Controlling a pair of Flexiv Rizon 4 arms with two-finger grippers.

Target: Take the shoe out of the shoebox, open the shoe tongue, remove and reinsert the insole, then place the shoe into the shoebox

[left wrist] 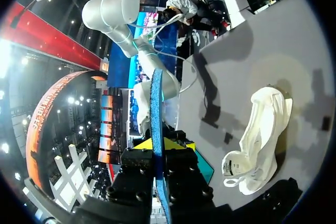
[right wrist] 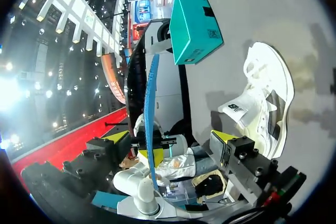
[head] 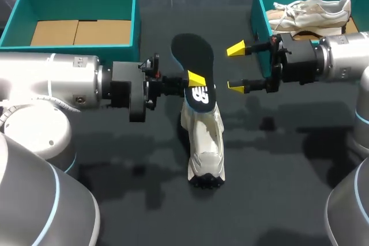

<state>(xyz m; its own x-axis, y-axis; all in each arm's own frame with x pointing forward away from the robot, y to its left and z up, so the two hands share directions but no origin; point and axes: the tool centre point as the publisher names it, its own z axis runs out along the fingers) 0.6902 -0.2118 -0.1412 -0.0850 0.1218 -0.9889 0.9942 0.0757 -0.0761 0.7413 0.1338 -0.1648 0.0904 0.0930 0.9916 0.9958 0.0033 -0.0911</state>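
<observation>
Nearest, on the dark counter (head: 277, 188): white fabric shoe (head: 204, 142), lying lengthwise, opening turned toward the far side. Left outside both boxes, probably to keep that opening free for reinsertion.

Just beyond and above: black foam insole with a blue underside (head: 195, 56), raised on edge. Clamped by the left end effector (head: 195, 79), one yellow tip on the printed face, the other hidden behind. Held by the lower part, probably to leave the upper length free.

Across from it: right end effector (head: 236, 67), fingers wide apart, just beside the insole, touching nothing. Probably placed to take or steady the insole; removal judged done, reinsertion not yet.

Farthest: teal cardboard shoebox at the left (head: 137, 21), lined with brown card (head: 81, 31); teal shoebox at the right (head: 253, 10) with a second pale shoe (head: 314, 10) inside.

From the head view alone, hard to tell whether the insole's lower end touches the shoe. In the left wrist view, insole edge-on between both yellow tips, shoe well apart on the counter. In the right wrist view, blue edge straight ahead between the open fingers.
</observation>
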